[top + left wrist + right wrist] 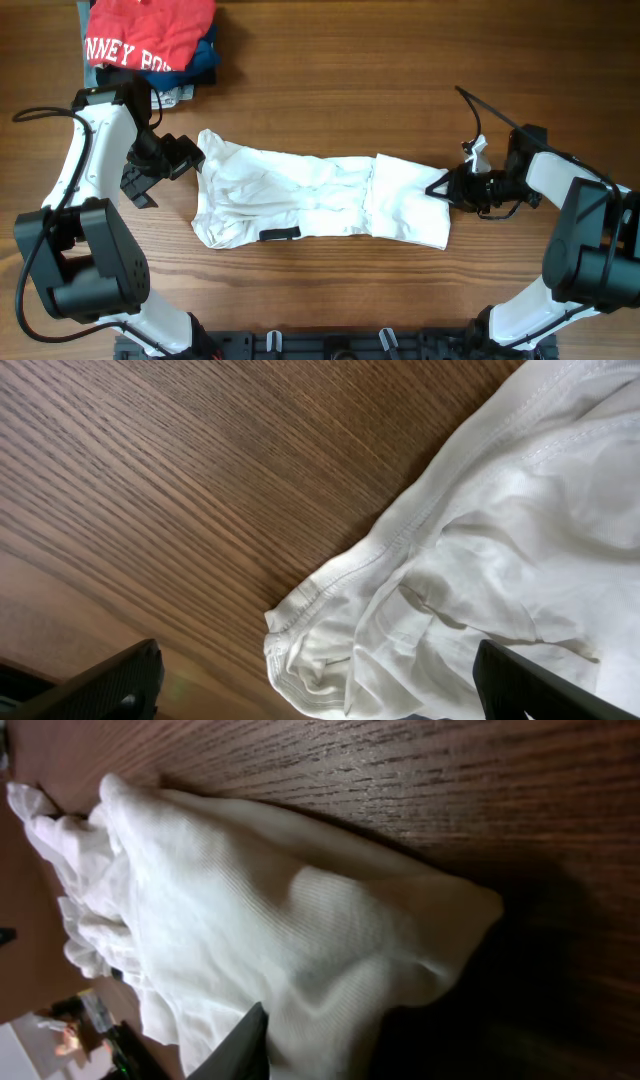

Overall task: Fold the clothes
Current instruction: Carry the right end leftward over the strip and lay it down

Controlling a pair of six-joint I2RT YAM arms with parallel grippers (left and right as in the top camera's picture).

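The white T-shirt is laid flat in the middle of the table, gathered into a long band. Its long axis runs from the left arm's side to the right arm's side, almost parallel to the table's near edge. Which end is the collar cannot be told.

From overhead the whole band is seen, with one black-striped patch on its near edge and a cross seam towards the right end. These are not shown in either wrist view. In the left wrist view a stitched hem is seen crumpled at the band's left end, a detail too small to read from above. In the right wrist view a long stretch of the fabric is shown, with a rounded, folded corner lying on the wood.

One shirt, one patch, two arms and two grippers are counted. At the far left corner one pile is seen, with a red garment with white letters on top and a dark blue garment under it.

The left gripper is placed at the band's left end with its fingers spread wide, and nothing is held between them. The right gripper is placed at the right end. Only one dark finger is visible against the cloth, but the gripper is closing on the fabric.
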